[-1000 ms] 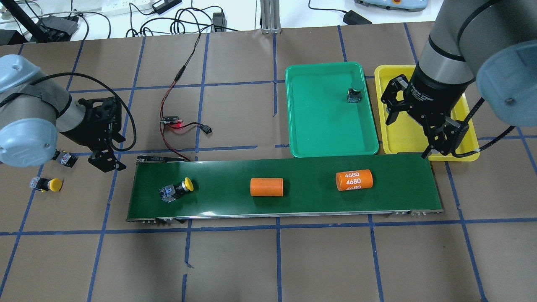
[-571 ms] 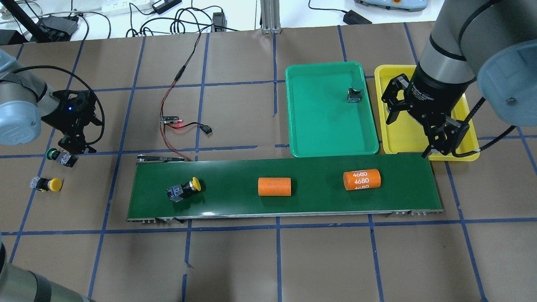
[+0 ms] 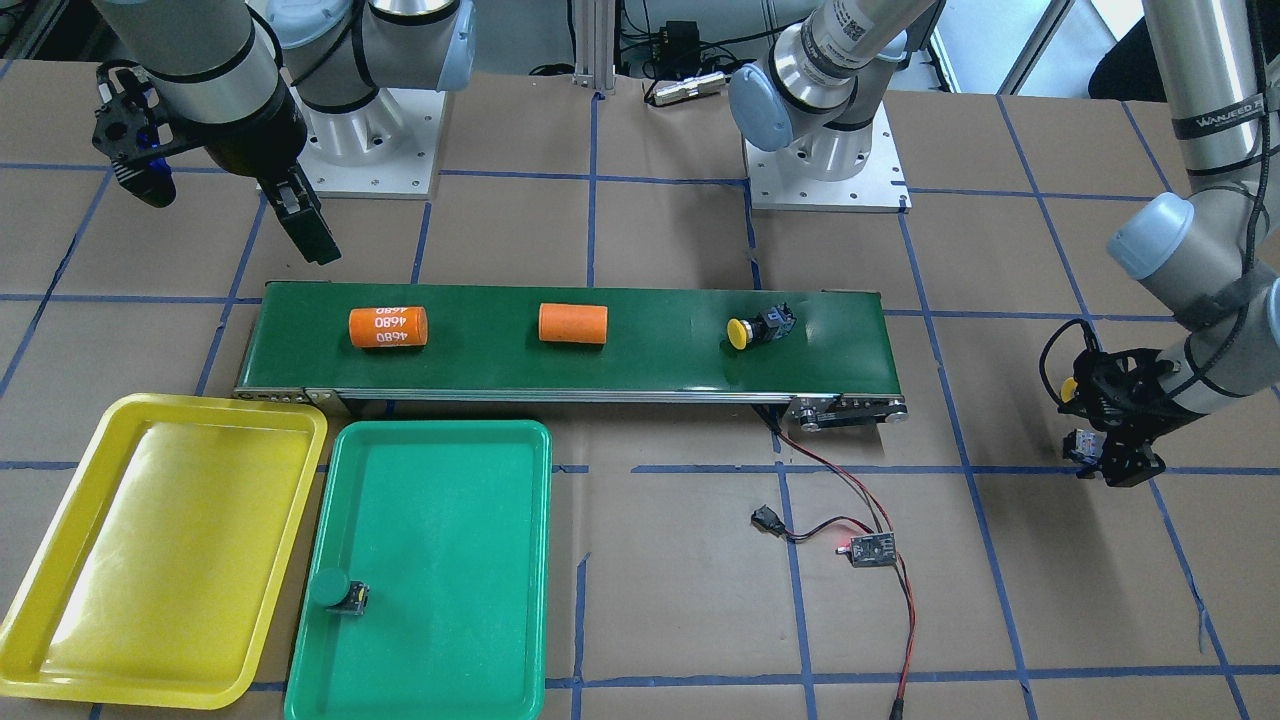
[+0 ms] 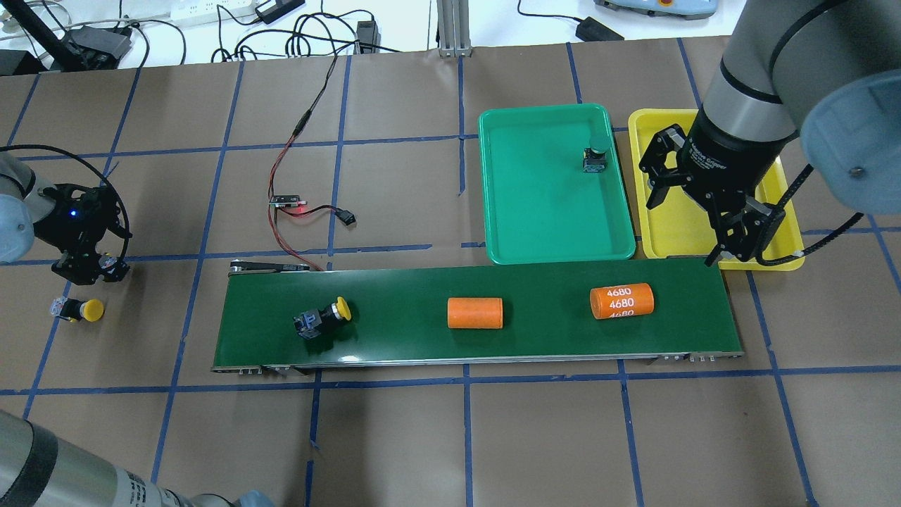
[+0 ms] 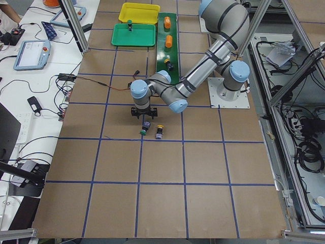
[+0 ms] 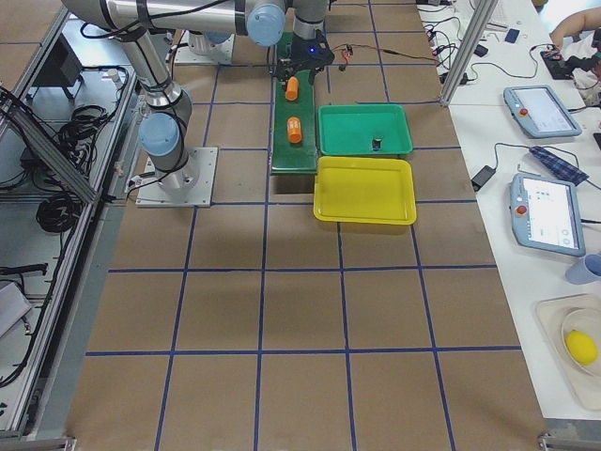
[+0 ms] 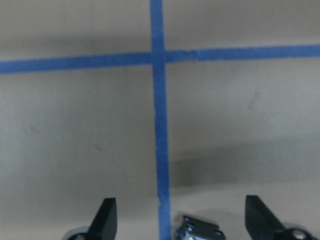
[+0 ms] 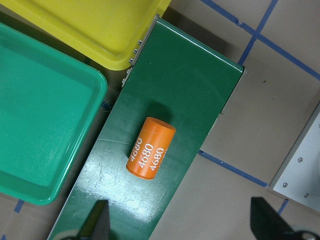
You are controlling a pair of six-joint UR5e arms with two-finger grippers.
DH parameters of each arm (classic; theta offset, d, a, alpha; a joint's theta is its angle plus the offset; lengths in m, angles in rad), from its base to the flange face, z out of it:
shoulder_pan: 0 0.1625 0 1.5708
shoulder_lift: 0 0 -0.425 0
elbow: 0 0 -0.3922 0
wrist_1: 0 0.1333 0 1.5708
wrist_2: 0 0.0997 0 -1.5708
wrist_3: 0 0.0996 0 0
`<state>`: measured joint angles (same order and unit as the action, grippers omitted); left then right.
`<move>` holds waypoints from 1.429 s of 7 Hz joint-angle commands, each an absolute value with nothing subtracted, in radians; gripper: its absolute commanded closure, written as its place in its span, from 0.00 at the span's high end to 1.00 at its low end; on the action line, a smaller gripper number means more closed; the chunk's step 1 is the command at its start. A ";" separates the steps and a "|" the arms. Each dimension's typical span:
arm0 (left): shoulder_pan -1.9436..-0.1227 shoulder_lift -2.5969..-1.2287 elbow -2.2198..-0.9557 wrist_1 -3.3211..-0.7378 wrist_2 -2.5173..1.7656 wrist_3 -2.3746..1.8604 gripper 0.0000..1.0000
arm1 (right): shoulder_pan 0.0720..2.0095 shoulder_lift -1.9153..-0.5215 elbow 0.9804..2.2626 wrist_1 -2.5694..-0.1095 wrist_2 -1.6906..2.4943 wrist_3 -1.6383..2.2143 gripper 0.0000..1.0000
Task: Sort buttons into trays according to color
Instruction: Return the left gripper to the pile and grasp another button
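Observation:
One yellow button lies on its side on the conveyor belt; it also shows in the front view. A second yellow button lies on the table at far left. A green button stands in the green tray. The other green button lies on the table under my left gripper. That gripper is open, and the button's body is still below its fingers. My right gripper is open and empty high over the conveyor belt. The yellow tray holds nothing.
Two orange cylinders ride the belt, a plain one and one marked 4680, the latter below my right gripper. A small circuit board with wires lies behind the belt's left end.
My left gripper swung left and came down over the green button on the table. The belt carried the yellow button and both orange cylinders to the right. The right arm stayed still.

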<state>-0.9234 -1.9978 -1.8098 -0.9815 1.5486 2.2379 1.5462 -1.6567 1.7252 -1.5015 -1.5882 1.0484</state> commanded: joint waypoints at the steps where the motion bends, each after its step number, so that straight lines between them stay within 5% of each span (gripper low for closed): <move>1: -0.905 -2.008 -1.819 -0.974 1.595 2.238 0.91 | 1.546 -1.657 1.727 -1.496 -1.585 1.049 1.00; 4: -0.882 -2.040 -1.804 -0.968 1.592 2.240 0.89 | 1.546 -1.655 1.736 -1.496 -1.583 1.049 1.00; 5: -0.882 -2.051 -1.804 -0.966 1.583 2.244 0.72 | 1.546 -1.657 1.750 -1.502 -1.583 1.049 1.00; 6: -0.884 -2.052 -1.804 -0.965 1.582 2.267 0.39 | 1.546 -1.660 1.750 -1.503 -1.577 1.049 1.00; 8: -0.896 -2.042 -1.804 -0.965 1.580 2.284 0.06 | 1.548 -1.661 1.750 -1.503 -1.577 1.048 1.00; 10: -0.923 -2.013 -1.805 -0.983 1.578 2.281 0.04 | 1.548 -1.663 1.752 -1.499 -1.578 1.049 1.00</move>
<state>-0.9055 -2.0286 -1.8049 -0.9762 1.5797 2.2818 1.5475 -1.6615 1.7510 -1.5024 -1.5773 1.0480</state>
